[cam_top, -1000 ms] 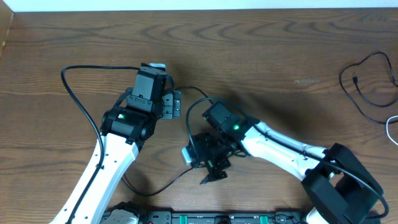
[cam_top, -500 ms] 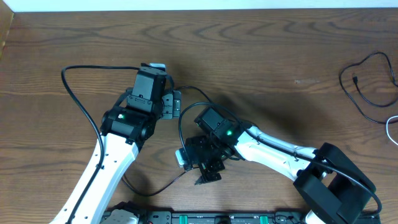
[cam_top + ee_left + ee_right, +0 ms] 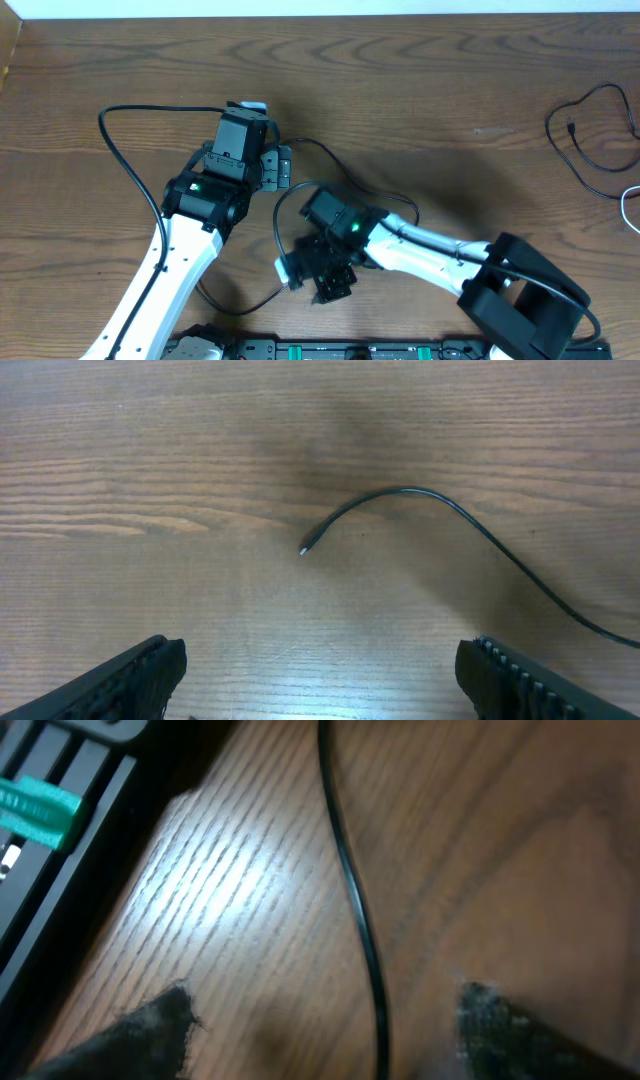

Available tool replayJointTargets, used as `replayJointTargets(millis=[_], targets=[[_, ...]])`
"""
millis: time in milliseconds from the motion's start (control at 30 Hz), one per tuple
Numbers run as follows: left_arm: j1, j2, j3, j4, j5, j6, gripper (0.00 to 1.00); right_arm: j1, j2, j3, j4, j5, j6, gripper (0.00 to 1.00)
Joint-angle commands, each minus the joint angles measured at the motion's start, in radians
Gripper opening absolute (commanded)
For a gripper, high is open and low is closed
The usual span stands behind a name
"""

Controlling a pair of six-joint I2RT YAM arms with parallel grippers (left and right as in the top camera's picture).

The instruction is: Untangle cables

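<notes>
**Colleague:** How do the jaws stand?

**Me:** My left gripper has its jaws spread wide, with nothing in them. On my right gripper the jaws are apart too. A black cable runs through the gap, and I see no pad pressing it.

**Colleague:** And the other cables?

**Me:** In the left wrist view a plug end lies free on the table, at 12 o'clock from the fingers. Overhead, a second black cable lies at 2 o'clock and the white cable at 3 o'clock, both well apart from my arms.
</notes>
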Motion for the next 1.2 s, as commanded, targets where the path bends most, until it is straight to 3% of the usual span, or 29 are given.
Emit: replayJointTargets(millis=[0,133,233,333,700,1167], targets=[[0.004,0.0,0.016,-0.003,-0.01,-0.016,0.91,0.051,0.009,-0.003,0.0,0.078,0.009,0.7],[0.004,0.0,0.016,-0.003,-0.01,-0.016,0.91,0.094,0.009,-0.003,0.01,0.143,0.034,0.5],[0.004,0.0,0.016,-0.003,-0.01,-0.016,0.91,0.109,0.009,-0.003,0.026,0.174,0.067,0.14],[0.004,0.0,0.016,-0.003,-0.01,-0.016,0.91,0.105,0.009,-0.003,0.053,0.189,0.132,0.02],[0.004,0.0,0.016,-0.003,-0.01,-0.016,0.91,0.001,0.009,-0.003,0.127,0.191,0.395,0.01],[0.004,0.0,0.016,-0.003,-0.01,-0.016,0.91,-0.076,0.009,-0.003,0.154,0.192,0.533,0.01]])
